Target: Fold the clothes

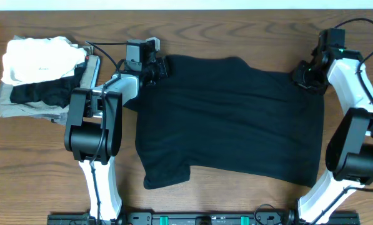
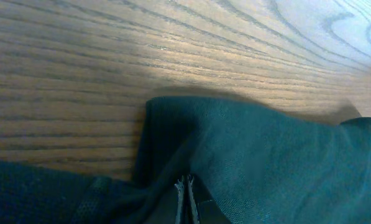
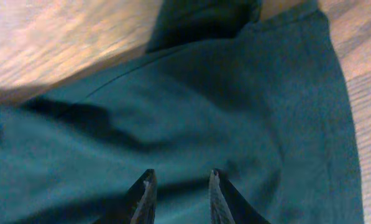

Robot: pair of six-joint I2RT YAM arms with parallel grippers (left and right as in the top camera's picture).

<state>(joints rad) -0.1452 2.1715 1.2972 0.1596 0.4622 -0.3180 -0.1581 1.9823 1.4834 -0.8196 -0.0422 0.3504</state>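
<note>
A black T-shirt (image 1: 230,119) lies spread over the middle of the wooden surface (image 1: 236,31), mostly flat, with a flap of cloth jutting out at its near left corner. It reaches from one arm to the other.

The left pincer (image 1: 160,67) sits at the shirt's far left corner. In the left wrist view its fingertips are pressed together (image 2: 185,193) with the fabric (image 2: 266,155) gathered into them. Folds run up toward the tips like a small tent, so it is clamped on the shirt's edge. Bare wood grain fills the upper part of that view, and the cloth's rounded edge lies just beyond the tips.

The right pincer (image 1: 302,78) is at the shirt's far right corner. From the right wrist camera its two fingers stand a narrow gap apart (image 3: 180,186), pointing down at the dark fabric (image 3: 204,93), which shows between them. Whether the tips actually touch the cloth cannot be told. The shirt's hemmed edge runs along the right side of that view, with wood beside it.

Well to the left of the shirt, apart from it, sits a stack of folded clothing — a white garment (image 1: 39,59) on top, a black piece (image 1: 42,92) under it, and grey garments (image 1: 24,109) at the bottom.
</note>
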